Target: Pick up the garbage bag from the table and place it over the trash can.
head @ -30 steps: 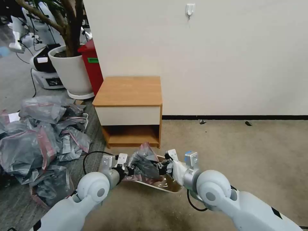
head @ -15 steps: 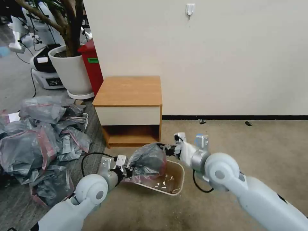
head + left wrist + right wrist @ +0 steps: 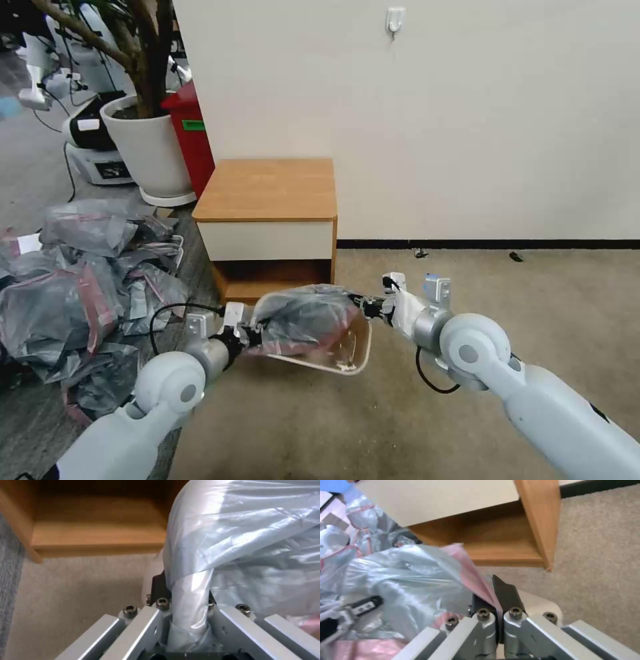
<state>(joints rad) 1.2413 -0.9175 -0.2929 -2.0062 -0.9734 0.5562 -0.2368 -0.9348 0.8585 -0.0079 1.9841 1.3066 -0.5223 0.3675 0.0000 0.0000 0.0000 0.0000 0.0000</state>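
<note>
The garbage bag (image 3: 303,323) hangs stretched between both arms over the trash can (image 3: 357,347), just in front of the table (image 3: 267,190) — held at opposite edges, seemingly to open its mouth wide enough for the rim; the left pincer (image 3: 252,333) is clenched on the can's rim with grey film over it; the right pincer (image 3: 369,308) is clamped tight on the pink band — neither has any gap to spare.

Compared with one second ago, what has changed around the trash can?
The right gripper moved away from the left gripper, toward the robot's right and farther forward, stretching the garbage bag wide over the trash can. The left gripper shifted slightly left. The can now looks tilted. Both grippers still clamp the bag's rim. The table and the heap of bags stayed put.
</note>
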